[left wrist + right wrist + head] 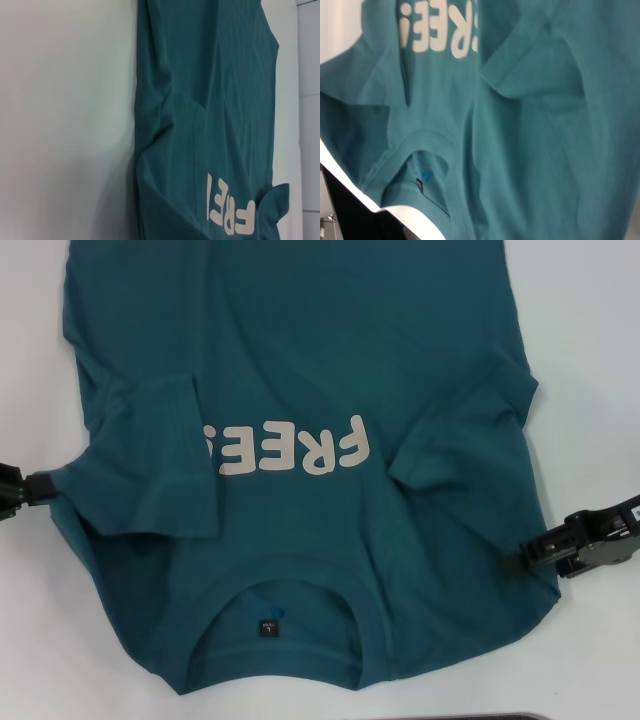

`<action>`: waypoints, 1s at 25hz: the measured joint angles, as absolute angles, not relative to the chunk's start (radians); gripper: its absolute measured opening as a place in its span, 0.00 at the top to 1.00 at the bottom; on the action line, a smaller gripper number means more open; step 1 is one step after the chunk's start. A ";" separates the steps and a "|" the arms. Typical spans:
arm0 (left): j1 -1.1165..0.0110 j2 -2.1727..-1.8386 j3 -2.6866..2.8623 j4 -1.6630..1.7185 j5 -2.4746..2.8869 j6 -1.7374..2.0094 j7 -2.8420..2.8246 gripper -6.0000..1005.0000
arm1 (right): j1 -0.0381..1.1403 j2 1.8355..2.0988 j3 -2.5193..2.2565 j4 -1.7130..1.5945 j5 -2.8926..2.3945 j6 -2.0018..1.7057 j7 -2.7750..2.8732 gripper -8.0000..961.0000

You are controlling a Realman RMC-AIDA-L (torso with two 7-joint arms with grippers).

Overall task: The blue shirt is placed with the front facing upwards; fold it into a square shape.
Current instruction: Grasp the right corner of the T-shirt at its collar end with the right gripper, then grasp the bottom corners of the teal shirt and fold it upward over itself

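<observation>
The blue shirt [300,390] lies front-up on the white table [600,360], collar near me, hem running off the far edge of the head view. Both sleeves are already folded in over the chest, the left one covering the end of the lettering, so I judge the side folds done; what's left is bringing the length over to make a square. My left gripper [45,485] sits low at the shirt's left edge by the shoulder, my right gripper [520,560] low at the right edge nearer the collar. Whether either has its fingers apart or pinching cloth, I cannot tell
</observation>
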State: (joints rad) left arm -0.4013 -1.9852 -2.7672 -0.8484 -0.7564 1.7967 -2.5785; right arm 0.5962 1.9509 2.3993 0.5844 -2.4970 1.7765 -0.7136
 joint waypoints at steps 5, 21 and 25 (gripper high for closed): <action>-0.403 -1.984 -2.768 -0.848 -0.758 1.801 -2.580 0.99 | 0.595 1.944 2.398 0.591 -2.493 1.777 -0.706 0.14; -0.396 -1.983 -2.767 -0.847 -0.752 1.806 -2.580 0.99 | 0.595 1.941 2.373 0.596 -2.533 1.774 -0.696 0.94; -0.396 -1.978 -2.737 -0.847 -0.718 1.819 -2.579 0.99 | 0.595 1.931 2.371 0.612 -2.568 1.790 -0.694 0.97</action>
State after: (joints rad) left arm -0.3956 -1.9779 -2.7373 -0.8467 -0.7182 1.8193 -2.5794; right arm 0.5952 1.9309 2.3713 0.6123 -2.5680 1.7900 -0.6942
